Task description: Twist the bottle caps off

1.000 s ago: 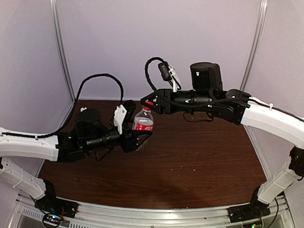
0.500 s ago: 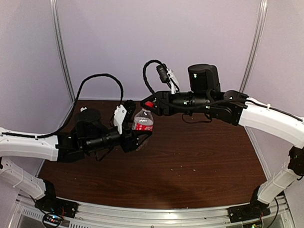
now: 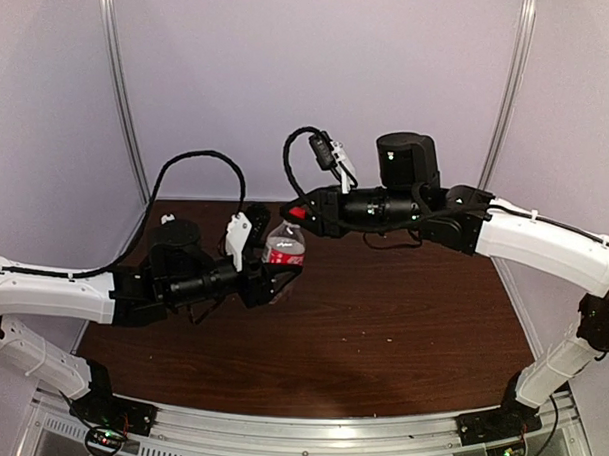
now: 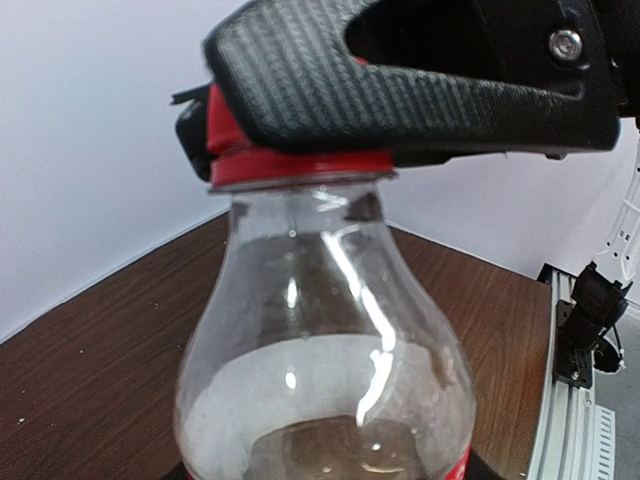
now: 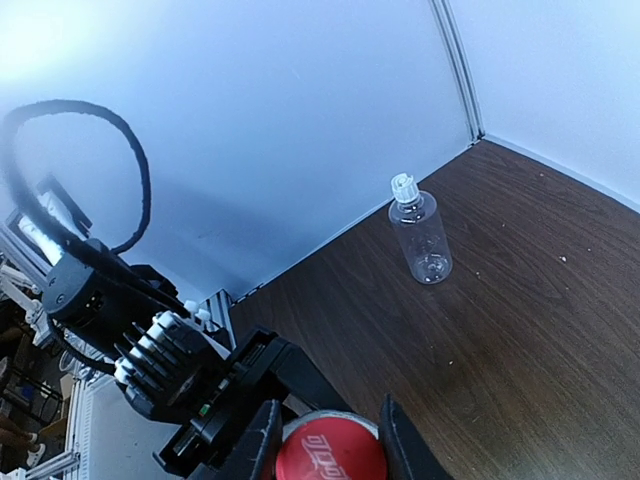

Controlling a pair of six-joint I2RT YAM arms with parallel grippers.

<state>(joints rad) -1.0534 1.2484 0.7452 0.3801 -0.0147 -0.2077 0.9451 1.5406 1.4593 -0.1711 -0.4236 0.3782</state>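
- Left gripper [image 3: 280,275]: reaches in from the left, high over the table [image 3: 401,331]. Its fingers are part-closed on the lower body of the labelled bottle [image 3: 284,245], one on each side, gripping it.
- Labelled bottle: clear plastic with a red label band, roughly upright, over the left-centre of the table. The fingers hide its base, but it is held clear of the table.
- Left wrist view: the bottle's shoulder and neck fill the frame. The plastic is fogged lower down, and the brown tabletop shows through and behind it.
- Red cap [image 4: 290,168]: sits on the neck of the labelled bottle, with its lower ring a little above the shoulder.
- Right gripper [image 3: 301,210]: comes in from the right at cap height, arm nearly level. It is closed tight on the red cap, with one black textured finger [image 4: 420,80] lying across the cap's side.
- Right wrist view: two fingers [image 5: 258,440] flank the cap top, touching it on both sides. White lettering shows on the cap face.
- Plain bottle [image 5: 421,235]: stands upright on the table, well apart from both grippers and near the foot of the back wall [image 5: 300,120]. It is clear and unlabelled.
- White cap [image 5: 404,186]: sits on the plain bottle's neck, with nothing touching it.
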